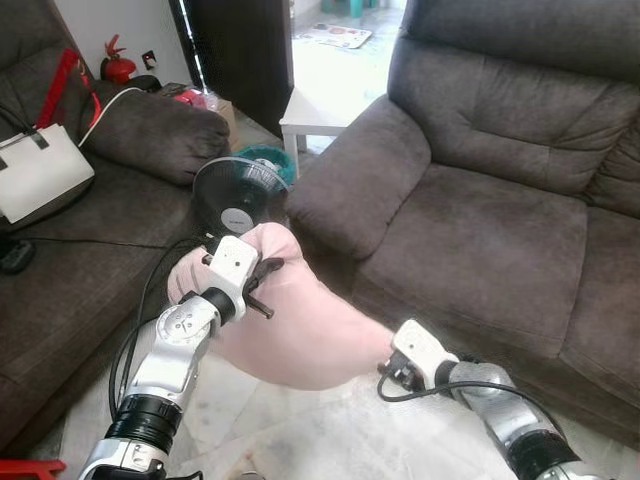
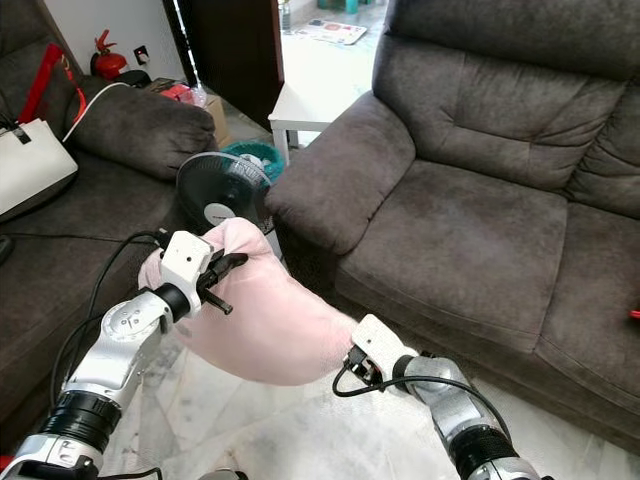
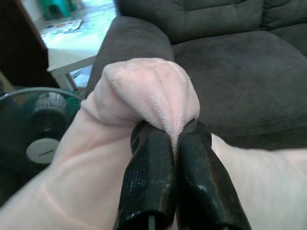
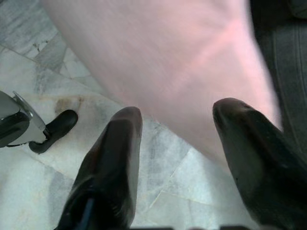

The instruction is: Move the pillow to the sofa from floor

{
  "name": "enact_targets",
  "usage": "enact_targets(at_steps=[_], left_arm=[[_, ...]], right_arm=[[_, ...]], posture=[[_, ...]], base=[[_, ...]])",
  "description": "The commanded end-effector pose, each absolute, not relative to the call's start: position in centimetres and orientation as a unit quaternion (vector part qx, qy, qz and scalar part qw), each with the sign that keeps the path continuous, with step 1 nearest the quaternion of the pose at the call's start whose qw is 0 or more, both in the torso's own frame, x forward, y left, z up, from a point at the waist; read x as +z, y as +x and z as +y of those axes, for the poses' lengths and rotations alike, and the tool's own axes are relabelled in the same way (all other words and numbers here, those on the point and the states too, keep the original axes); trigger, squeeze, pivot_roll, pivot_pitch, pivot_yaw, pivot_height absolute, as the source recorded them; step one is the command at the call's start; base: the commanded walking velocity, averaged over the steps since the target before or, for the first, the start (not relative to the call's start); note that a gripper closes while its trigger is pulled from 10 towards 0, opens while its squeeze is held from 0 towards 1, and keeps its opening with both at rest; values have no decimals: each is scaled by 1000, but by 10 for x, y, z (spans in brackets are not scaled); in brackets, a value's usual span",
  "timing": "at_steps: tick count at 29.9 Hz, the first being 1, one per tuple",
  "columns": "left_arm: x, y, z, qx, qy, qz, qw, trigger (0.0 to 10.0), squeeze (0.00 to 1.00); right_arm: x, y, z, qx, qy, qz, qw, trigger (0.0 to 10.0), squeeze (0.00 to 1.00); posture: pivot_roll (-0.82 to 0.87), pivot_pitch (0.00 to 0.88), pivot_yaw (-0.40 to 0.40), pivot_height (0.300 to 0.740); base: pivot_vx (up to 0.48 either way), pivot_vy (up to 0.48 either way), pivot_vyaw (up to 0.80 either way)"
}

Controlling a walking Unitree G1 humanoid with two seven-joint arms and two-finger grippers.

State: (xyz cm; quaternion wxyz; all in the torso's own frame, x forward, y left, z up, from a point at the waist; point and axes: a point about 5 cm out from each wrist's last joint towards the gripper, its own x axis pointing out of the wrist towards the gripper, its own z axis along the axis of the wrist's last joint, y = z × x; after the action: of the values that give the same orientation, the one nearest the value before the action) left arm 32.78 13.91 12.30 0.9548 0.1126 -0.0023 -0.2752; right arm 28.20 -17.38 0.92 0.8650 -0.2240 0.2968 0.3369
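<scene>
Daylight enters from the doorway behind the white table (image 1: 318, 112), washing out the floor (image 1: 345, 75) there, while the dark sofa (image 1: 500, 200) stays evenly, softly lit. Both eye views are fairly sharp. In the right wrist view the pink pillow (image 4: 163, 62) is smeared with blur, and the left wrist view's background is soft.

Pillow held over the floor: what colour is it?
Pale pink, with a few grey markings; the pillow shows best in the left wrist view.
</scene>
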Motion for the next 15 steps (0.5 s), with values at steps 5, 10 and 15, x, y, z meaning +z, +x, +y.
enact_targets(at_steps=[5,10,15], left_arm=[[145,329,136,-294,124,-47,947,10000,0],[144,329,133,-299,125,-44,945,10000,0],[143,329,130,-304,126,-43,943,10000,0]], right_arm=[[13,288,-170,327,-232,289,869,10000,1000],[18,294,-171,309,-237,277,878,10000,1000],[18,295,-172,302,-243,275,880,10000,1000]], posture=[[116,68,53,740],[119,75,51,740],[119,82,48,740]], base=[[0,0,0],[0,0,0],[0,0,0]])
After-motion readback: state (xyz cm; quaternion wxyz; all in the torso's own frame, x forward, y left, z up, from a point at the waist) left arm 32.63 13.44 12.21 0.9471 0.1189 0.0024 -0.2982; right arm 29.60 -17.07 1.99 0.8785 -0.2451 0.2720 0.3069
